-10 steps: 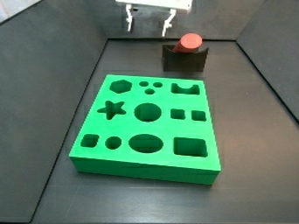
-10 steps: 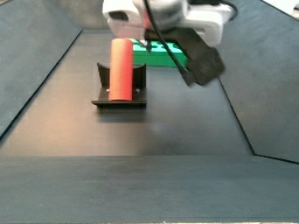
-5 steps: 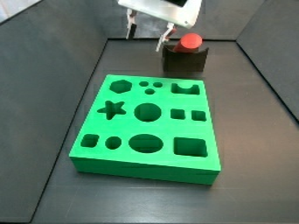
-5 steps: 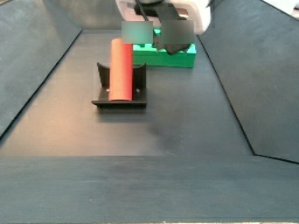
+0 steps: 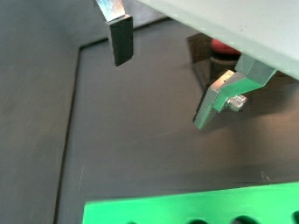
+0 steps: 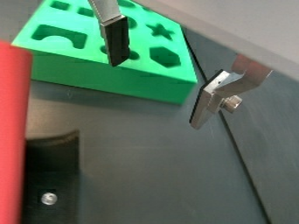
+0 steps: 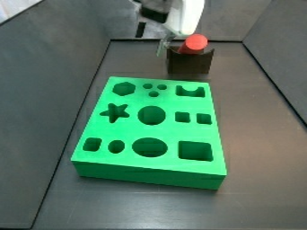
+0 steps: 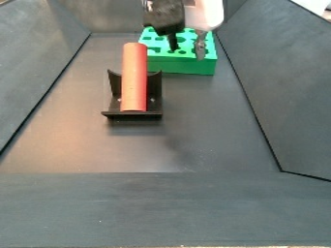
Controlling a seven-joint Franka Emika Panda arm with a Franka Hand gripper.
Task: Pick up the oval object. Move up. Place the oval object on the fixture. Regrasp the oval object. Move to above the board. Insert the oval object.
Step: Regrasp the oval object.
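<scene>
The oval object (image 8: 134, 72) is a smooth red rod lying across the notch of the fixture (image 8: 131, 108); a side view shows its round end (image 7: 192, 41) on top of the dark fixture (image 7: 189, 63). My gripper (image 7: 160, 38) hangs open just beside that end, between the fixture and the board (image 7: 150, 130). Nothing is between the fingers (image 5: 119, 42) in both wrist views. The red oval object (image 6: 12, 131) and the fixture (image 6: 49, 171) lie off to one side of the gripper (image 6: 162, 74), with the green board (image 6: 105, 52) behind it. The gripper (image 5: 163, 74) is over bare floor.
Dark sloping walls (image 7: 72, 81) enclose the floor on both sides. The board's (image 8: 181, 56) shaped cut-outs face up. The strip of floor (image 8: 181, 136) in front of the fixture is dark and flat.
The gripper has turned about its axis and come beside the end of the oval object, moving toward the board end of the bin. The oval object stays on the fixture.
</scene>
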